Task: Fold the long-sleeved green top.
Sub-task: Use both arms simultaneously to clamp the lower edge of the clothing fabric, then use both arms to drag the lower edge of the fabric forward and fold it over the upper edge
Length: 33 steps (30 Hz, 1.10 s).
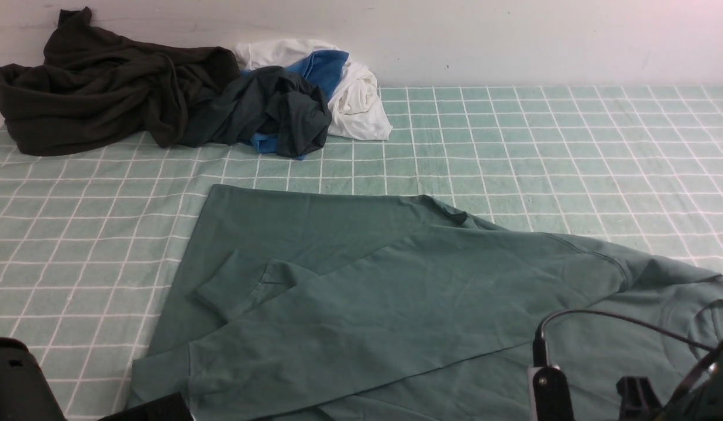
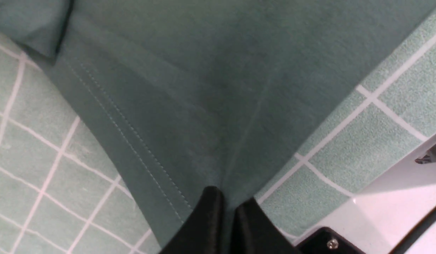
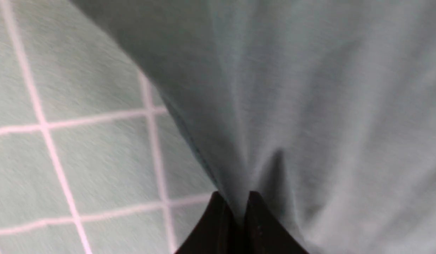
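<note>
Left claw: the left gripper point(image 2: 229, 197) has its black fingers pressed together on a pinch of the green long-sleeved top point(image 1: 367, 292), right beside the double-stitched hem.
Right claw: the right gripper point(image 3: 240, 201) is clamped on a gathered ridge of the same fabric. The cloth fans out from its tips, and that wrist view is blurred.
Where the claws sit: in the front view the left arm point(image 1: 10, 380) shows at the near left corner and the right arm point(image 1: 660, 392) at the near right. Both are cut off by the near edge of the view.
Top, position: it lies spread over the near half of the checked cloth point(image 1: 572, 146), reaching from the near left corner to the right edge of the view.
Top, shape: one sleeve is folded across the body, with its cuff point(image 1: 221, 292) pointing left. The neck opening point(image 1: 712, 327) lies near right, close to the right arm.
Top, edges: the straight hem edge runs from the far left corner down to the near left one. The far edge runs straight, then slopes toward the near right.
Open room: bare checked cloth shows left of the hem and across the far right.
Far left: a dark olive-black garment point(image 1: 104, 93), a dark teal-grey garment with blue trim point(image 1: 268, 111) and a white garment point(image 1: 355, 99) are heaped against the wall point(image 1: 513, 41), well apart from the top.
</note>
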### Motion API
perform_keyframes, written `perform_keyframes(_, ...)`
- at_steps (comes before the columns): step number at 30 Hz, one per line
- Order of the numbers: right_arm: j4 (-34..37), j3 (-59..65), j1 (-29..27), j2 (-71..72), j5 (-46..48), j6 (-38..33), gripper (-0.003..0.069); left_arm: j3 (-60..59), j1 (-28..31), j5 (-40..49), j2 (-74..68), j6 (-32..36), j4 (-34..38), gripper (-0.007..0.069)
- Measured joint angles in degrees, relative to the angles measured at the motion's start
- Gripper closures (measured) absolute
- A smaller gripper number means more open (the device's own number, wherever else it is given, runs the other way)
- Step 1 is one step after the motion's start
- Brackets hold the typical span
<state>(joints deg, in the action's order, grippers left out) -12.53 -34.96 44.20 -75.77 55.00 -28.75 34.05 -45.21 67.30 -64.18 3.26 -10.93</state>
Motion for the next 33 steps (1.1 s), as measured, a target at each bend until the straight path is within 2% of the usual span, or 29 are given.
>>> perform_keyframes(3,-5.03,-6.32,-0.91,0.0,5.79,2.57,0.0648,6.46,0.0,1.76,0.0,-0.88,-2.05,0.0618)
perform_keyframes(7,-8.41,-14.14,-5.76,-0.46,4.25,2.23,0.0648,15.83,1.3,2.03,-1.16,-1.07,-7.47,0.0611)
perform_keyframes(10,-8.19,-20.47,-11.71,-1.69,-2.16,1.71,0.0648,24.41,6.56,2.35,-5.29,-0.25,-10.01,0.0604)
perform_keyframes(12,-7.81,-22.56,-13.67,-2.51,-4.22,1.57,0.0648,27.15,8.84,2.43,-7.28,0.59,-10.36,0.0604)
perform_keyframes(13,-6.83,-26.3,-16.5,-4.57,-6.74,1.53,0.0648,31.22,12.1,2.64,-10.86,2.36,-10.67,0.0604)
perform_keyframes(18,-5.69,-34.64,-22.01,-11.84,-8.86,1.53,0.0648,41.18,21.3,0.9,-21.53,6.0,-10.98,0.0604)
perform_keyframes(24,-5.29,-42.66,-25.23,-22.3,-9.81,1.38,0.0648,51.32,27.93,-6.58,-35.1,6.78,-10.69,0.0604)
perform_keyframes(30,-6.83,-47.25,-26.43,-30.48,-12.82,1.63,0.0645,55.91,30.6,-13.61,-43.63,6.67,-10.57,0.0604)
perform_keyframes(33,-8.18,-49.96,-27.18,-35.22,-16.76,2.48,0.0613,57.6,32.31,-17.61,-48.81,5.99,-10.57,0.06)
